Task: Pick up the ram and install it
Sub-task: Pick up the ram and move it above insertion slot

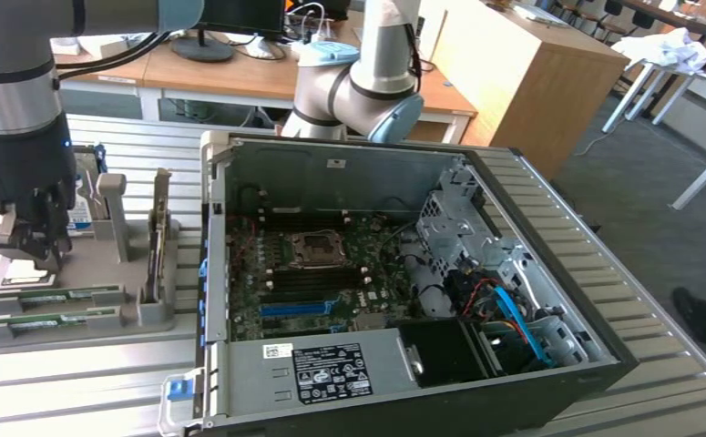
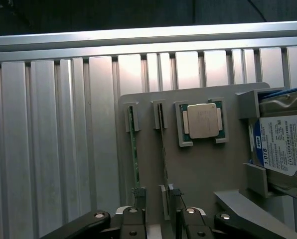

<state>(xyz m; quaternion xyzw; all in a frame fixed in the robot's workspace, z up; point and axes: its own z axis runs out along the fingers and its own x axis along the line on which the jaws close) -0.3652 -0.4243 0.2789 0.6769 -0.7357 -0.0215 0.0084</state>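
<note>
Arm [image 1: 13,100]: wrist section vertical, pointing down over the holder [image 1: 67,334], at the exterior view's left. Shoulder joints [image 1: 359,86] stand well apart from the holder, toward the exterior view's right. End effector [image 1: 31,241] [image 2: 159,224]: jaws apart, fingers [image 2: 138,220] pointing down, close above the holder's plate.

Arm [image 1: 383,45] of silver-grey tubes and rounded joints; pale blue caps [image 1: 328,53] on the joints; black cables [image 1: 116,53] beside the near segment; black wrist [image 1: 18,168] with a small blue light [image 1: 64,142]; pincer [image 1: 27,248] black, with dull metal fingers; silver screws [image 2: 99,215] stud its linkage bars.
</note>
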